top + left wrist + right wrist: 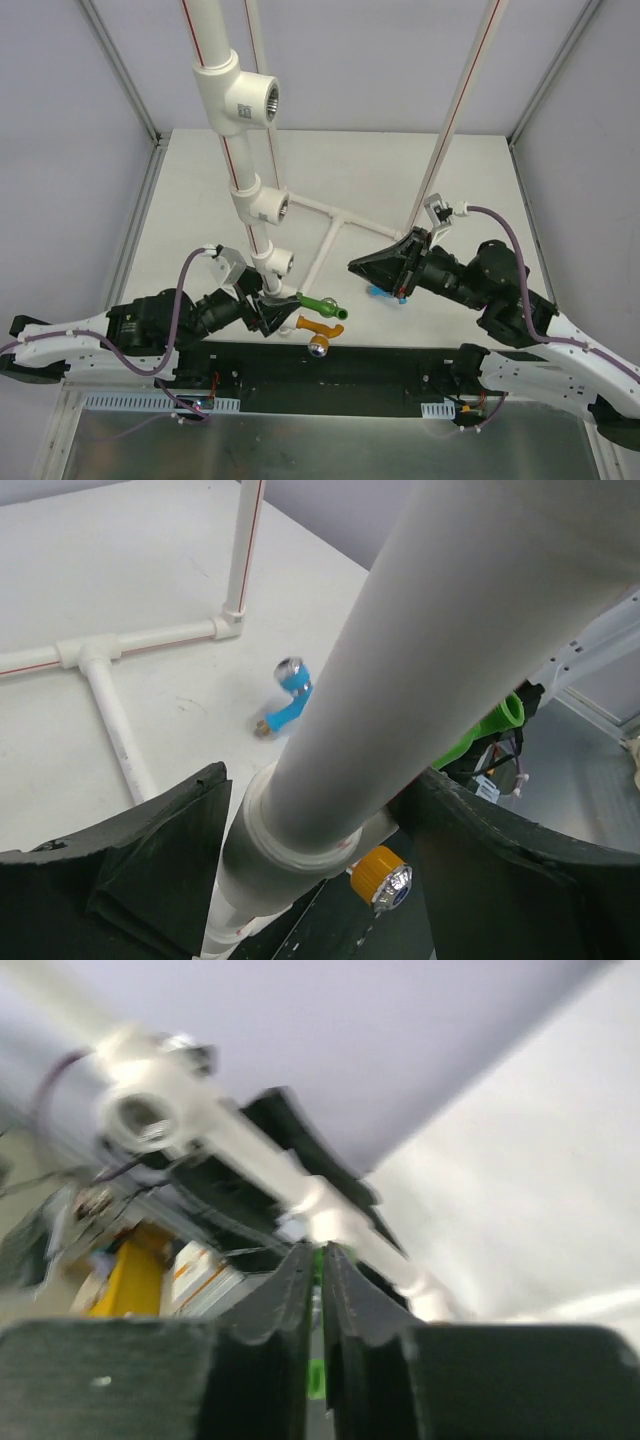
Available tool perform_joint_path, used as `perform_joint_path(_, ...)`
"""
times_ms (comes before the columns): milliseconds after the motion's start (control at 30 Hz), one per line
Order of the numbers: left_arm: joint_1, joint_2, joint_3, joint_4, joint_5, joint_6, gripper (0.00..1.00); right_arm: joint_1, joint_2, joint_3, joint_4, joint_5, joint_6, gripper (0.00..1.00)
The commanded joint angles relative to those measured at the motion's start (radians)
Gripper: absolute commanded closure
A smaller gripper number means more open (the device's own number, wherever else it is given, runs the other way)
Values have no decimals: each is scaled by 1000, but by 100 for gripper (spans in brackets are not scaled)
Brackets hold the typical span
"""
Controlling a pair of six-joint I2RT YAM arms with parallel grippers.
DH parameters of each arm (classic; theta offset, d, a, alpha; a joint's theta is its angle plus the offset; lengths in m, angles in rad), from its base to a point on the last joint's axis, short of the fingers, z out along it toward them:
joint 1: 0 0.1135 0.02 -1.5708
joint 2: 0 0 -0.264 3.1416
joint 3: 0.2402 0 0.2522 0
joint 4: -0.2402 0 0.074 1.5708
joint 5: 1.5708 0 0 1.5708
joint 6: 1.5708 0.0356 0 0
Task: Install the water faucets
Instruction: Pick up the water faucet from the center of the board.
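Note:
A green faucet (320,303) juts rightward from the foot of the upright white pipe (218,50); how it is fixed there is hidden. Just below it is the orange faucet (317,325), whose knob (380,875) shows under the pipe. The light blue faucet (377,292) lies on the table (285,695). My left gripper (268,315) stands open, its jaws on either side of the pipe's lower part (322,780). My right gripper (352,266) hovers above the blue faucet, shut, with nothing seen held. In the blurred right wrist view it (320,1250) shows only a green sliver in its slit.
Three white tee fittings sit on the upright pipe: top (245,95), middle (265,205), lowest (275,262). A flat white pipe frame (330,215) lies on the table behind, and a slanted thin pipe (460,110) rises at the right. A black base bar (330,365) runs along the near edge.

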Motion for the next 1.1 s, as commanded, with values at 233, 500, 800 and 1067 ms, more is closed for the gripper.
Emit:
perform_joint_path(233,198,156,75,-196,-270,16,15,0,-63,-20,-458,643,79,62)
perform_joint_path(500,951,484,188,-135,338,33,11,-1,-43,-2,-569,816,73,57)
perform_joint_path(800,858,207,132,-109,531,-147,1,-74,66,55,-895,1088,224,32)
perform_joint_path(1067,841,-128,-68,-169,598,-260,1,-585,152,-176,-668,653,260,29)
